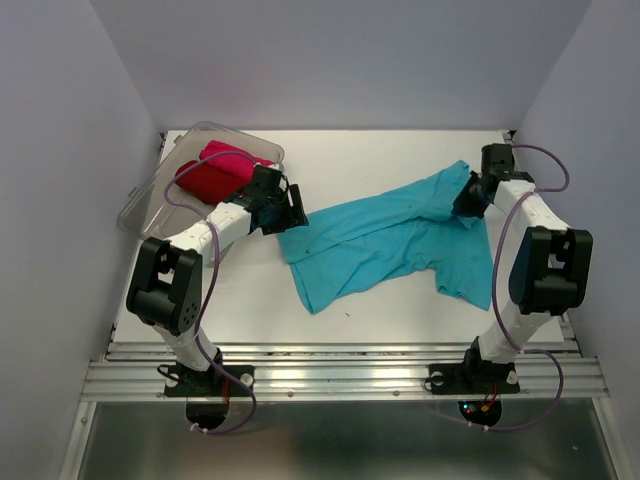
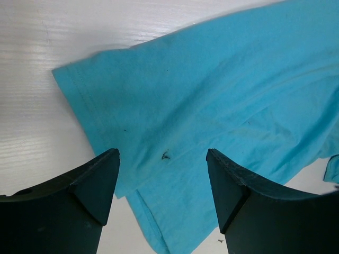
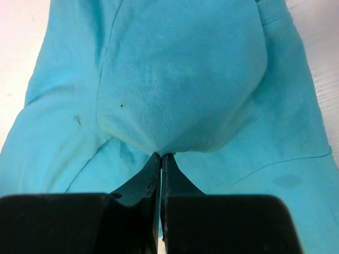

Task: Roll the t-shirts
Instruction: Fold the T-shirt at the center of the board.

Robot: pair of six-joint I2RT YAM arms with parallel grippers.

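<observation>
Turquoise t-shirt (image 1: 390, 240): lies crumpled, right of the clear tub (image 1: 150, 200).
Right gripper (image 3: 160, 156): at the shirt's end farthest from the tub, fingers pinched tight on a fold of it.
Left gripper (image 2: 162, 156): just right of the tub, fingers wide above a hemmed corner, holding nothing.
Doing it well: take that corner too, then draw both ends apart evenly so the cloth lies flat before rolling.
Count: three shirts, with the dark red t-shirt (image 1: 205, 182) and the pink t-shirt (image 1: 230, 153) in the tub; one tub.

We show the left arm (image 1: 215, 232) and right arm (image 1: 522, 205): white links, black joint housings, looping lilac cables (image 1: 545, 160). We note black wedge-shaped fingers (image 2: 90, 196).
</observation>
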